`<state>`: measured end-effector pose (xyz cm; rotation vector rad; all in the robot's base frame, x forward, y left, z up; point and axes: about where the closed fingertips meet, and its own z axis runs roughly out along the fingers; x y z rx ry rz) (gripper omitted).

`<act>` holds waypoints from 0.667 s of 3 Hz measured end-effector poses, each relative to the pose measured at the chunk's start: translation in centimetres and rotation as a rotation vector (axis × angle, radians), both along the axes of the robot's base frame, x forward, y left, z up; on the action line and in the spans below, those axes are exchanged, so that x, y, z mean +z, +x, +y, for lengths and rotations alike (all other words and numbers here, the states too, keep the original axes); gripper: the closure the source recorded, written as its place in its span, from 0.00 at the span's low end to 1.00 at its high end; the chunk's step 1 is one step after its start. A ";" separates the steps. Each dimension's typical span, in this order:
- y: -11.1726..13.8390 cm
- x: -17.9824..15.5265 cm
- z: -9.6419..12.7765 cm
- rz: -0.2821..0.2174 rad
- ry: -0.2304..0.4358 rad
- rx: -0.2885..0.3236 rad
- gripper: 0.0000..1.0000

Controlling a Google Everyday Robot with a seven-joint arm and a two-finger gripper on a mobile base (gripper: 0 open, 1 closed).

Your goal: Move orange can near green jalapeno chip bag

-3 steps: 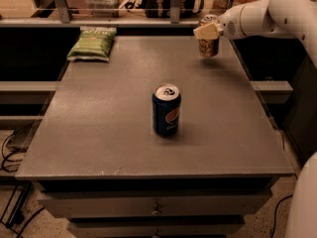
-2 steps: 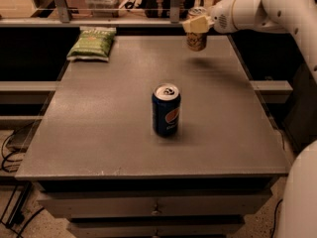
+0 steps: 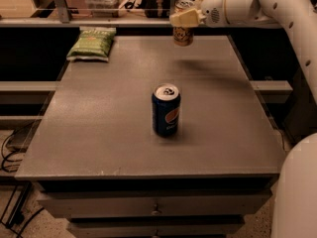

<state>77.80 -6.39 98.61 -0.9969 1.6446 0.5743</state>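
Observation:
The orange can (image 3: pixel 183 32) is held in the air above the far edge of the grey table (image 3: pixel 99 128), upright, with its silver top showing. My gripper (image 3: pixel 185 18) reaches in from the right and is shut on the orange can. The green jalapeno chip bag (image 3: pixel 93 43) lies flat at the table's far left corner, well to the left of the can.
A dark blue can (image 3: pixel 166 110) with a round red-white-blue logo stands upright in the middle of the table. My white arm (image 3: pixel 257 4) crosses the upper right. A shelf with clutter runs behind the table. Drawers sit below the front edge.
My gripper has carried the orange can to the left along the far edge and lifted it higher off the table. The blue can and the chip bag have not moved.

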 end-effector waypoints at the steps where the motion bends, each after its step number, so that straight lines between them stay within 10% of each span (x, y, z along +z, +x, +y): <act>1: -0.2 -0.9 2.3 0.018 0.011 0.036 1.00; 2: -0.6 -0.8 6.2 0.003 0.016 0.092 1.00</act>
